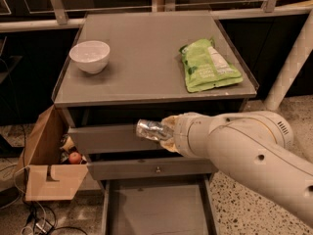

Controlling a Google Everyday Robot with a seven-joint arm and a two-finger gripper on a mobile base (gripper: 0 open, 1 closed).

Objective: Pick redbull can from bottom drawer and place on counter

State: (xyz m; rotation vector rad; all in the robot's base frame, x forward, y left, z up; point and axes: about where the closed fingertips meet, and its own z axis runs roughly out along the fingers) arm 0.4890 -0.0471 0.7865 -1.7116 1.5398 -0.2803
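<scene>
- The robot's arm (254, 155) is the biggest shape: a thick, smooth, cream-white tube with small dark holes, coming in from the lower right and ending in front of the drawer fronts.
- The counter (142, 77) is a flat, matte grey rectangle with a thin raised rim, on top of the grey drawer cabinet.
- The bottom drawer (156, 212) is pulled out below the arm, a shallow grey tray with thin side walls and a bare floor.
- An open brown cardboard box (49, 177) stands left of the cabinet on the floor.
- A crinkled green snack bag (209, 66) lies on the counter's right side.
- A round white bowl (89, 56) sits on the counter's left side, well apart from the bag.
- The gripper (167, 132), with tan pads, is in front of the top drawer face, below the counter's edge, pinching one end of the can.
- The redbull can (151, 129), slim, shiny and silvery, lies sideways in that grip, sticking out to the left, above the open drawer and lower than the counter.
</scene>
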